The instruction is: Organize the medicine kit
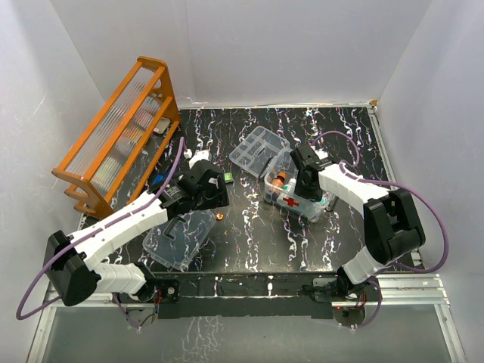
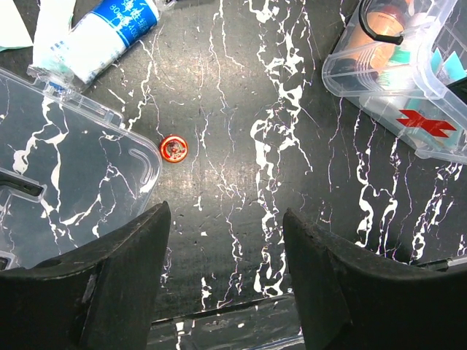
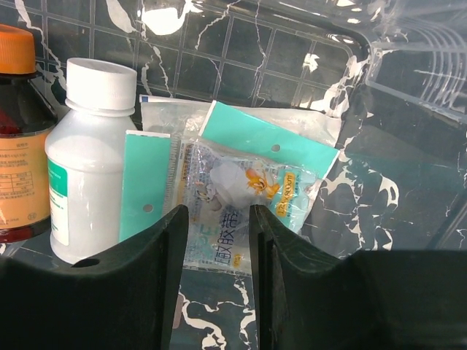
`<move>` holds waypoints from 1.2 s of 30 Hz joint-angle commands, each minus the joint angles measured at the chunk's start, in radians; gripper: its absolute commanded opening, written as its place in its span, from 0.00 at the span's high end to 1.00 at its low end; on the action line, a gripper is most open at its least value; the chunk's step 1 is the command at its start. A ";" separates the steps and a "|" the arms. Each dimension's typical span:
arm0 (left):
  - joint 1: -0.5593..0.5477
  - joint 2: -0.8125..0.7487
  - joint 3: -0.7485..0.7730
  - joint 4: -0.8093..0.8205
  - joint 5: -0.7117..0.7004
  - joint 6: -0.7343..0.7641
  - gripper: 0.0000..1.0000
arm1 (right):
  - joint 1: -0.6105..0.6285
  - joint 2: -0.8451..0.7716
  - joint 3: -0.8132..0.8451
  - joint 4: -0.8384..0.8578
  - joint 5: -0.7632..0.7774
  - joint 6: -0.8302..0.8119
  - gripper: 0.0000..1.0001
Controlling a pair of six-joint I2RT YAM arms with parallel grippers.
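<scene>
While we look down from the top, the clear box (image 1: 293,203) of the medicine kit sits on the dark table (image 1: 249,242), right of the middle. It has a red cross on its side. The clear tray (image 1: 257,147) lies just beside it, on the far side. The lid (image 1: 181,238) lies flat near the left arm. An orange rack (image 1: 113,144) stands at the far left.

The right gripper (image 3: 217,215) is down inside the box. Its 2 fingers are close together, with a see-through packet (image 3: 233,197) in the gap. We cannot tell if they squeeze it. Left of the packet lie a white bottle (image 3: 91,160) and a brown bottle (image 3: 18,131) with an orange cap.

The left gripper (image 2: 225,215) hangs over bare table between the lid and the box. Its fingers are spread apart and hold nothing. A little red round thing (image 2: 174,148) lies just beside the lid's edge. A white and blue bottle (image 2: 102,33) lies on its side by the lid's corner.
</scene>
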 commanded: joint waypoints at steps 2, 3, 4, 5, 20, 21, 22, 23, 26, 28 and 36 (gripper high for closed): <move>0.014 -0.024 0.021 -0.029 -0.016 0.019 0.38 | -0.002 -0.047 0.061 -0.031 0.024 0.044 0.62; 0.018 -0.029 0.022 -0.033 -0.019 0.022 0.37 | -0.003 -0.058 0.080 -0.036 0.027 0.044 0.61; 0.023 -0.033 0.024 -0.036 -0.023 0.026 0.37 | -0.002 -0.067 0.102 -0.042 0.028 0.043 0.60; 0.028 -0.040 0.025 -0.039 -0.024 0.029 0.37 | -0.002 -0.078 0.123 -0.050 0.030 0.037 0.59; 0.119 -0.166 0.020 -0.150 -0.164 0.064 0.36 | 0.087 -0.212 0.266 0.013 -0.148 -0.033 0.49; 0.121 -0.177 0.018 -0.158 -0.177 0.065 0.36 | 0.103 -0.212 0.268 0.027 -0.151 -0.018 0.49; 0.123 -0.188 0.017 -0.168 -0.192 0.062 0.35 | 0.123 -0.211 0.269 0.047 -0.153 -0.001 0.48; 0.123 -0.198 0.017 -0.177 -0.205 0.059 0.35 | 0.148 -0.208 0.267 0.069 -0.147 0.018 0.48; 0.126 -0.229 0.017 -0.208 -0.240 0.046 0.35 | 0.238 -0.195 0.257 0.149 -0.116 0.103 0.46; 0.126 -0.253 0.019 -0.228 -0.266 0.035 0.35 | 0.288 -0.166 0.243 0.232 -0.112 0.162 0.43; 0.127 -0.378 0.090 -0.332 -0.406 0.060 0.34 | 0.419 0.070 0.269 0.415 -0.098 0.376 0.36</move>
